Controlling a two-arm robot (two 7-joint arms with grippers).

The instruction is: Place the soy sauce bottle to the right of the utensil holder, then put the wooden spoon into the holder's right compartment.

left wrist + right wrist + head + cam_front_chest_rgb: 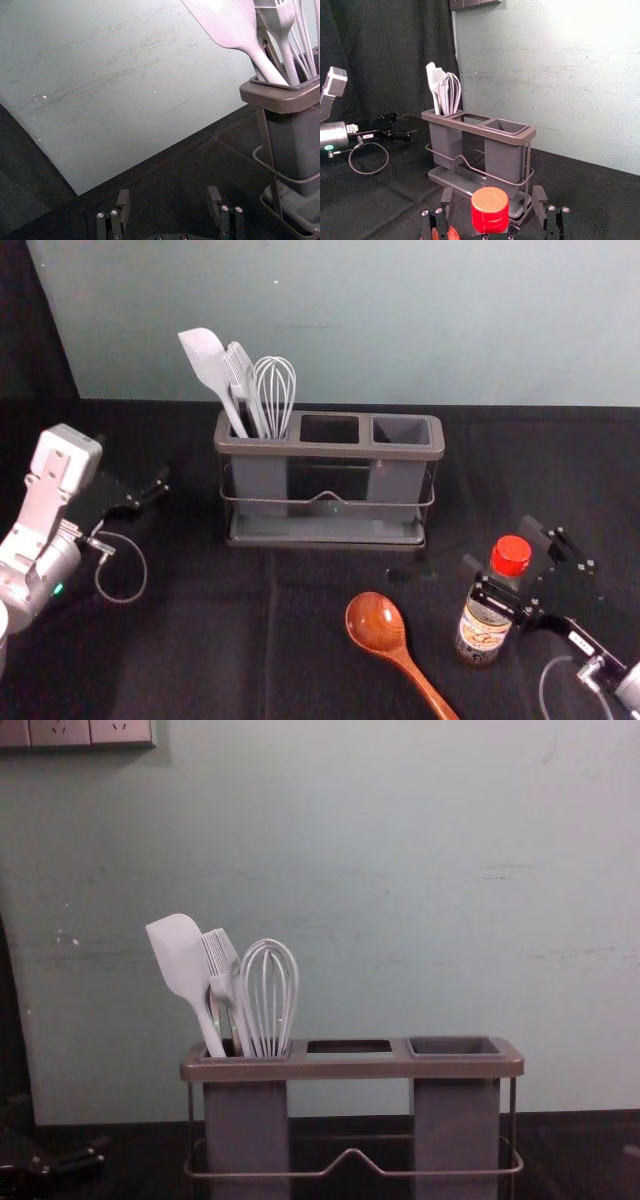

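The utensil holder (330,529) is standing upright on the black-covered desk (220,660), just before a pale wall (350,330). Nearer the head camera than the holder and off to its right, the soy sauce bottle (483,628) is standing with its red cap uppermost. The right pincer (500,545) is reaching in there too, holding its fingers spread on either side of the bottle; in the right wrist view a gap is showing between each finger and the cap. In front of the holder's right half, the wooden spoon (376,623) is lying on the desk, its bowl pointing towards the holder and its handle running away from it, slanting rightward. The left pincer (132,458) is waiting to the holder's left, well apart from it, with its fingers spread and nothing between them. The holder's left compartment is carrying a pale spatula (180,960), a brush (223,965) and a whisk (268,995), all sticking up above its rim. Well above the holder and to its left, sockets (60,732) are sitting on the wall.
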